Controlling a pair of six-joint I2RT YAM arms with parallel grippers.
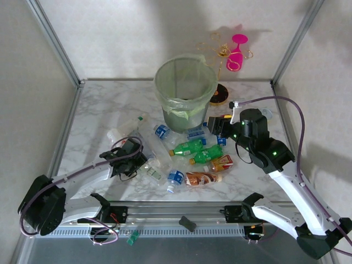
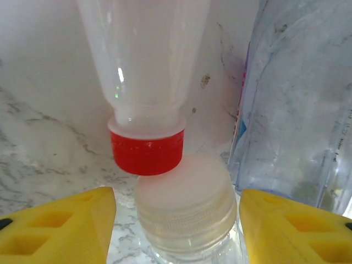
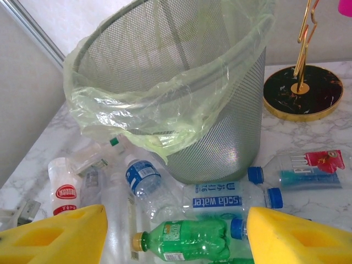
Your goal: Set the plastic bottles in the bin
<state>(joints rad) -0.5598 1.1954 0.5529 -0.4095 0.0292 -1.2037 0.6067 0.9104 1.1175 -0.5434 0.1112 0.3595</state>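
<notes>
Bottle (image 2: 186,201) (white-capped) between left gripper (image 2: 177,220) fingers (image 2: 66,225)

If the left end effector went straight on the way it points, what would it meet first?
The left end effector would most likely meet the white-capped bottle, whose cap sits between its open fingers. The red-capped bottle lies just beyond, though depth is unclear.

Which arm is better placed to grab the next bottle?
Left. The left end effector straddles the white cap of a clear bottle, a finger on each side. The right end effector hangs open above loose bottles by the bin, gripping nothing.
</notes>
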